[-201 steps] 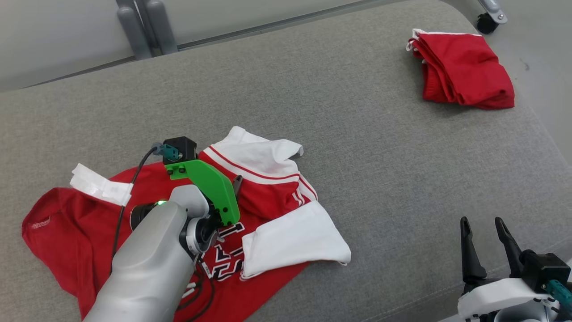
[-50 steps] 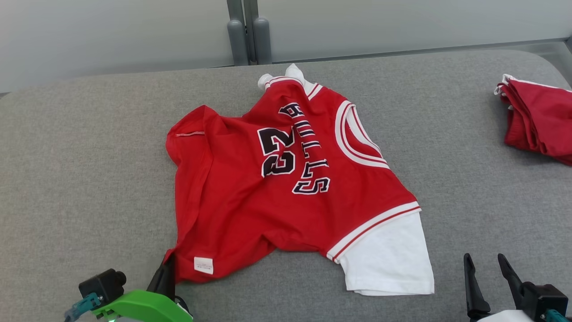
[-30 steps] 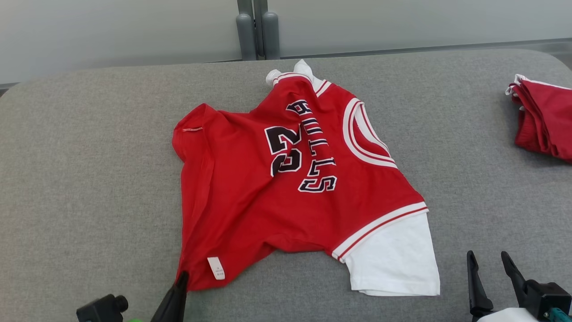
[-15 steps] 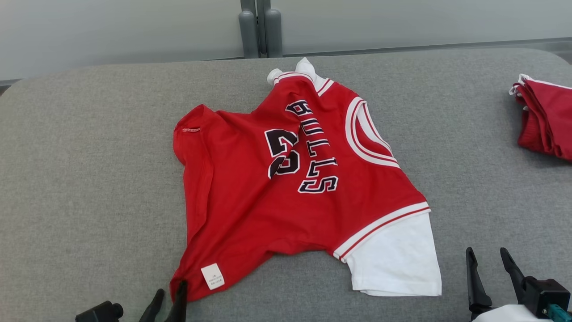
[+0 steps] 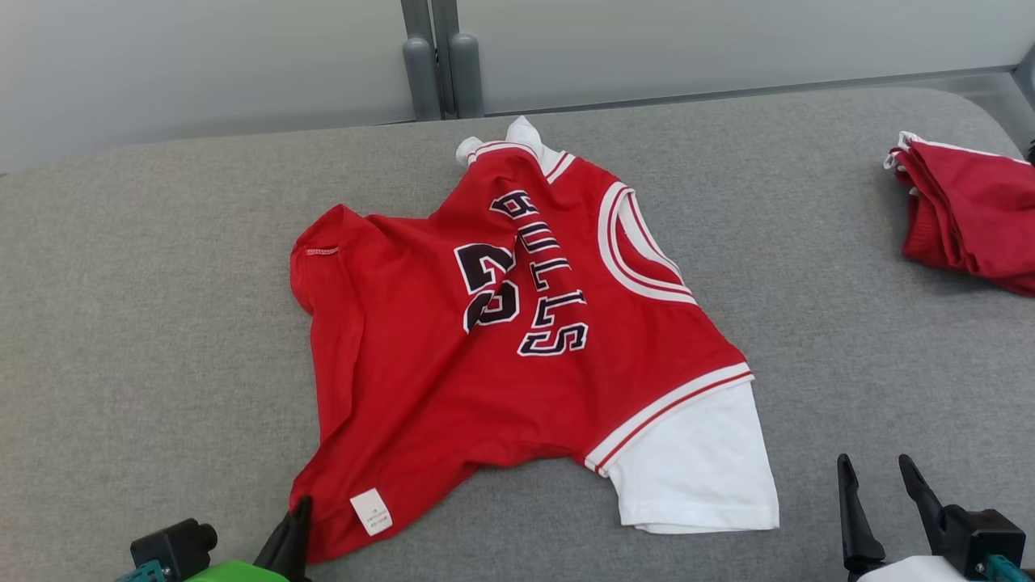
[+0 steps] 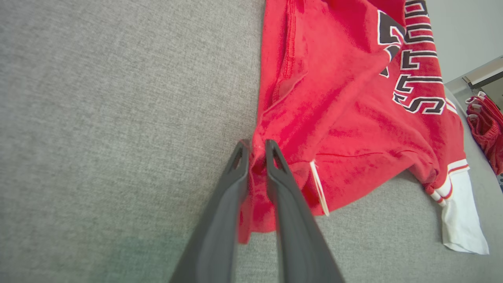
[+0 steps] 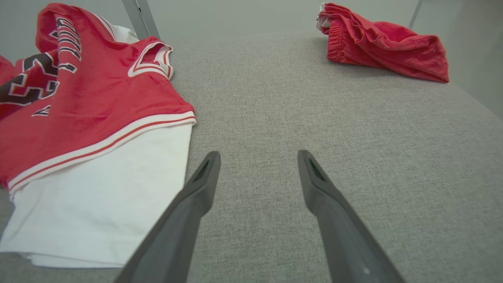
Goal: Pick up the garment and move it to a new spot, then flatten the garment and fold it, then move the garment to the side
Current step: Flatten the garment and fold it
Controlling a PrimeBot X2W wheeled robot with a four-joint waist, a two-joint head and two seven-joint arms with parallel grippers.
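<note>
The garment (image 5: 501, 323) is a red jersey with dark lettering and white sleeves, lying spread but rumpled in the middle of the grey cushioned surface (image 5: 145, 323). Its near-left hem corner, beside a small white label (image 5: 370, 511), sits between the fingers of my left gripper (image 5: 297, 517). In the left wrist view the left gripper (image 6: 256, 151) is shut on a pinch of the red fabric (image 6: 353, 118). My right gripper (image 5: 877, 473) stands open and empty at the lower right, just right of the white sleeve (image 7: 98, 204). In the right wrist view the right gripper (image 7: 258, 157) hovers over bare grey cloth.
A second red garment (image 5: 966, 214), folded, lies at the far right edge of the surface, also seen in the right wrist view (image 7: 385, 43). Grey posts (image 5: 433, 65) stand behind the back edge. Bare grey surface stretches left of the jersey and between it and the folded pile.
My left gripper opened half a second ago and has closed again on the jersey's near-left hem corner. The head camera shifted slightly. The right gripper has moved a little sideways and slightly down.
</note>
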